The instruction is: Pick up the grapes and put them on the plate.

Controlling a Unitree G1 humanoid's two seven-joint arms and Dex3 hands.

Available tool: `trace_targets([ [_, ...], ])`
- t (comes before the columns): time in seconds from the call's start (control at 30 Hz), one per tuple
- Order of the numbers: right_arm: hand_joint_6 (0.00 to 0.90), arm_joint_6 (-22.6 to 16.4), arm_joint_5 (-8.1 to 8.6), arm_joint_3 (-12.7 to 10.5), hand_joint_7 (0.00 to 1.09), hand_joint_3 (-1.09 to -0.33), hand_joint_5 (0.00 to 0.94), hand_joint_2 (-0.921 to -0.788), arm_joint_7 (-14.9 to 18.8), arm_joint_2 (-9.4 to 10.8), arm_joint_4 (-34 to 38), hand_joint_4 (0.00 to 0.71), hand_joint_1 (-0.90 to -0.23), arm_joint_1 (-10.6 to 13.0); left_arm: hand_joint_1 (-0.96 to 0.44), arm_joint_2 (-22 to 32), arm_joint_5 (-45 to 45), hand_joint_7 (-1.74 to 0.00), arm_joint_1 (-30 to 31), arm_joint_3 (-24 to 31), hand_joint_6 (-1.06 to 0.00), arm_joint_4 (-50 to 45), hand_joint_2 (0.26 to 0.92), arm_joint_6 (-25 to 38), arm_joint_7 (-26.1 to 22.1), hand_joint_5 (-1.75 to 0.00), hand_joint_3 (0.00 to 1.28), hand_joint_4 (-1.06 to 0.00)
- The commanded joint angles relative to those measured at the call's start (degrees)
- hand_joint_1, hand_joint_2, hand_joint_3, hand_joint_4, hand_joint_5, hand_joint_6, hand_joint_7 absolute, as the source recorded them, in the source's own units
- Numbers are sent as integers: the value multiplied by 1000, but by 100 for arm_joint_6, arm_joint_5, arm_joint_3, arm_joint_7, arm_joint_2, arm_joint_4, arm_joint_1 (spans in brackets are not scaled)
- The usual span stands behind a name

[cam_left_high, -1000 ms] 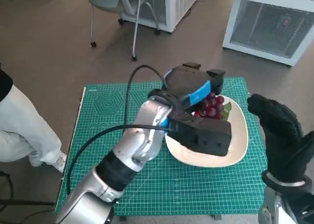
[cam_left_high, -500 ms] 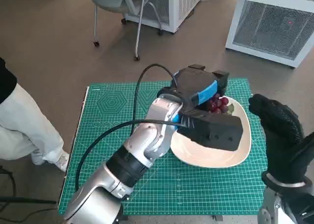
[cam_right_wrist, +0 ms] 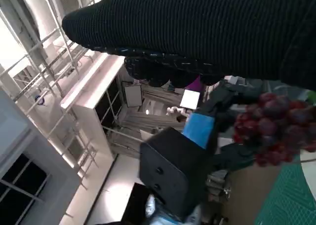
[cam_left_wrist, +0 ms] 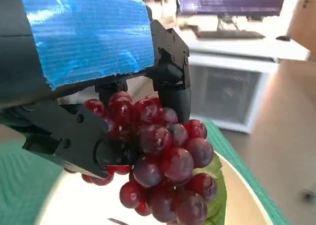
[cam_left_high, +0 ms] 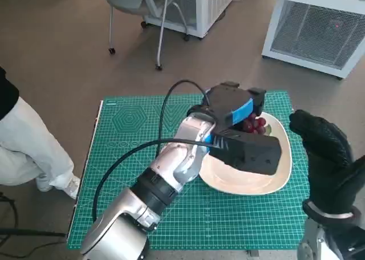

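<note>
A bunch of dark red grapes (cam_left_high: 253, 124) (cam_left_wrist: 160, 161) (cam_right_wrist: 276, 126) hangs over the far part of the cream plate (cam_left_high: 271, 177) (cam_left_wrist: 242, 205), held by my left hand (cam_left_high: 231, 105) (cam_left_wrist: 89, 52). The wrist view shows its black fingers (cam_left_wrist: 170, 84) closed round the top of the bunch, with a green leaf under the grapes. My right hand (cam_left_high: 322, 151), in its black glove (cam_right_wrist: 207, 32), stands beside the plate's right edge with fingers spread and nothing in it.
The green cutting mat (cam_left_high: 131, 134) covers the table. A person's pale trouser leg and shoe (cam_left_high: 34, 157) are at the left. A chair (cam_left_high: 137, 9) and white cabinets (cam_left_high: 319, 26) stand beyond the table.
My left hand with the grapes has shifted a little to the right over the plate's far side. The right hand has kept its place.
</note>
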Motion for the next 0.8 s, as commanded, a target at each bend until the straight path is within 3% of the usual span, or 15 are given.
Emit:
trace_targets([
  [0.03, 105, 30, -71, 24, 570, -570, 0, -921, -50, 32, 61, 453, -519, 142, 229, -78, -450, -270, -294, 224, -359, 397, 872, -40, -593, -1116, 169, -505],
  [0.13, 104, 30, -66, 25, 571, -570, 0, -921, -52, 33, 73, 453, -519, 137, -9, -40, -602, -89, -382, 244, -298, 615, 824, -114, -939, -456, 86, -271],
  [0.27, 104, 19, -70, 32, 572, -571, 0, -921, -57, 40, 94, 452, -519, 131, -283, 80, -845, -22, -396, 356, -221, 925, 815, -613, -1250, -108, 47, -75],
  [0.5, 104, -19, -97, 44, 573, -569, 0, -921, -73, 51, 144, 453, -520, 130, -552, 239, -1752, -2, -232, 1097, -154, 1496, 890, -1397, -1702, -9, 61, -8],
  [0.67, 104, -54, -118, 52, 574, -569, 0, -921, -85, 56, 216, 453, -521, 110, -590, 355, -2517, -7, -45, 1810, -162, 1728, 915, -1449, -1983, -12, 107, -30],
  [0.8, 104, -68, -139, 68, 574, -568, 0, -921, -99, 66, 247, 452, -524, 93, -585, 517, -2839, -26, 134, 2157, -202, 1738, 920, -1531, -1852, -17, 144, -53],
])
